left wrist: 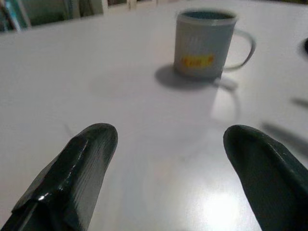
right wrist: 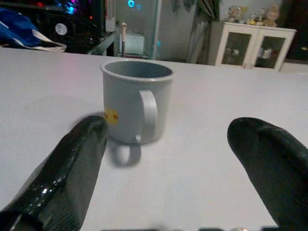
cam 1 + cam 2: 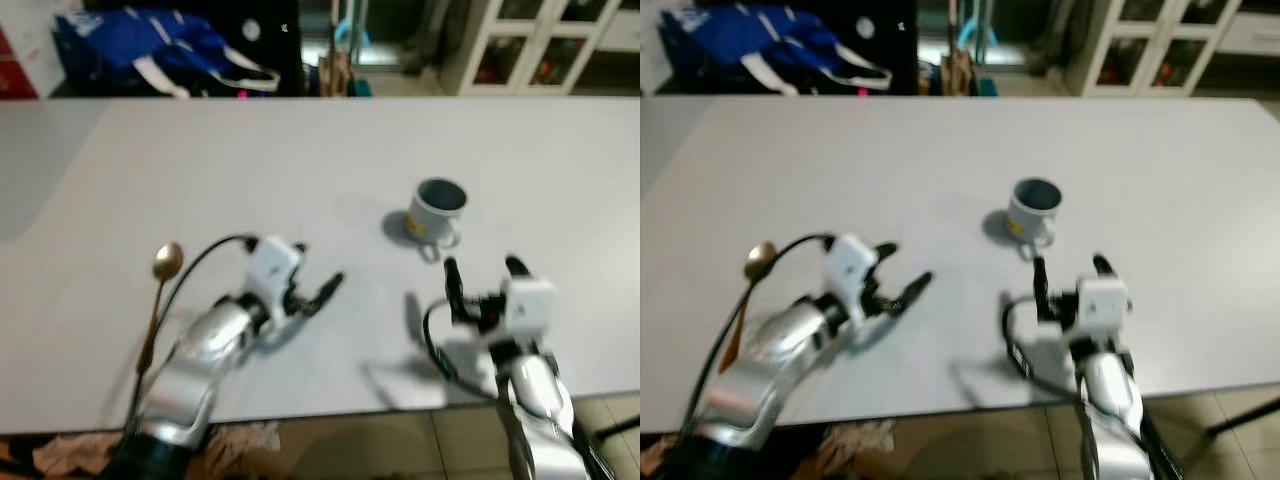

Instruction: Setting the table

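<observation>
- Table [image 3: 300,170]: broad bare white surface across the middle and far side; free passage there.
- Mug [image 3: 437,211]: upright, right of centre, handle toward the near edge; sole obstacle ahead of the right gripper [image 3: 482,270], near its spread fingers, not touching.
- Left gripper [image 3: 318,292]: fingers apart, low over bare table; open surface between it and the mug.
- Spoon [image 3: 160,290]: lies beside the left arm on its outer side, bowl away from the near edge; blocks a sweep that way.
</observation>
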You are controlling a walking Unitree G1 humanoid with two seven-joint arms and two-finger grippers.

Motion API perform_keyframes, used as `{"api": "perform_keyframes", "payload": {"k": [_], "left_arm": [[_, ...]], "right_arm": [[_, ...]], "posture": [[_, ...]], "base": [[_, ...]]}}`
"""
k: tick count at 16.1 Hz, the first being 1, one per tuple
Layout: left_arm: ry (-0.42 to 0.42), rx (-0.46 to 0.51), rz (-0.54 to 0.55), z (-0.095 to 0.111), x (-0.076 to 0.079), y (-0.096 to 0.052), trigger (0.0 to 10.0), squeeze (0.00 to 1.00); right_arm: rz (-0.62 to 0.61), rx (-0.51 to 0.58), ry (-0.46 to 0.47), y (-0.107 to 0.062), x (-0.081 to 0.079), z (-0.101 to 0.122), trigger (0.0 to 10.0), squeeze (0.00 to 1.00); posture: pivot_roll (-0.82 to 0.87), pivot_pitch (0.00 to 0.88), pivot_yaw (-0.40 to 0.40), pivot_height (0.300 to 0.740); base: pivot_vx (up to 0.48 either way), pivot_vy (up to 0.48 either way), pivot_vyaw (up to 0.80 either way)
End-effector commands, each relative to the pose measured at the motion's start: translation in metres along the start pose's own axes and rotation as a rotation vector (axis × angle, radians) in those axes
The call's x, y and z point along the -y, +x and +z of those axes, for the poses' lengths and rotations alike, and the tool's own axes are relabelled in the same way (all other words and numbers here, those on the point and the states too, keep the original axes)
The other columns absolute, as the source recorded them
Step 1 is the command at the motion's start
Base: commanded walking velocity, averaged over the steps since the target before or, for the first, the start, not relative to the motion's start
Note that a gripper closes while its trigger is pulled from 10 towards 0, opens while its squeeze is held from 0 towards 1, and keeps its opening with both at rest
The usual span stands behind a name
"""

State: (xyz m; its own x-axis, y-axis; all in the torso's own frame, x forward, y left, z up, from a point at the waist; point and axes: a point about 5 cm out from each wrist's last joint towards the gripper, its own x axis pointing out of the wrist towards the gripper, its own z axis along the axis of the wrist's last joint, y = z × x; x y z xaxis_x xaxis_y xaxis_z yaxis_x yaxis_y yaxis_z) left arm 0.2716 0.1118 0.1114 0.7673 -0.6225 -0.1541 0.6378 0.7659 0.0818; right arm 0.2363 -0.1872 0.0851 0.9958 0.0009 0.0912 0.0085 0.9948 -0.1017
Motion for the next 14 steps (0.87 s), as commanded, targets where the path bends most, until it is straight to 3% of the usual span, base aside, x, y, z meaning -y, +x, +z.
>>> {"api": "perform_keyframes", "payload": {"k": [1, 5, 8, 14], "left_arm": [[-0.012, -0.004, 0.001, 0.001, 0.001, -0.002, 10.0, 0.0], [-0.145, -0.062, 0.13, -0.007, -0.005, -0.022, 10.0, 0.0], [-0.216, -0.042, 0.324, -0.007, -0.014, -0.041, 10.0, 0.0], [-0.166, -0.011, 0.307, 0.009, -0.01, -0.029, 10.0, 0.0]], "right_arm": [[-0.002, 0.019, -0.015, 0.001, 0.0, 0.007, 10.0, 0.0], [0.033, -0.059, 0.004, -0.035, -0.005, 0.006, 10.0, 0.0], [0.045, -0.093, 0.057, -0.027, -0.005, 0.004, 10.0, 0.0], [0.067, -0.11, 0.06, 0.001, -0.004, -0.001, 10.0, 0.0]], "posture": [[-0.06, 0.0, -0.012, 0.74], [-0.07, 0.0, -0.002, 0.74], [-0.05, 0.0, -0.024, 0.74], [-0.04, 0.0, -0.026, 0.74]], "base": [[0.0, 0.0, 0.0], [0.0, 0.0, 0.0], [0.0, 0.0, 0.0], [0.0, 0.0, 0.13]]}}
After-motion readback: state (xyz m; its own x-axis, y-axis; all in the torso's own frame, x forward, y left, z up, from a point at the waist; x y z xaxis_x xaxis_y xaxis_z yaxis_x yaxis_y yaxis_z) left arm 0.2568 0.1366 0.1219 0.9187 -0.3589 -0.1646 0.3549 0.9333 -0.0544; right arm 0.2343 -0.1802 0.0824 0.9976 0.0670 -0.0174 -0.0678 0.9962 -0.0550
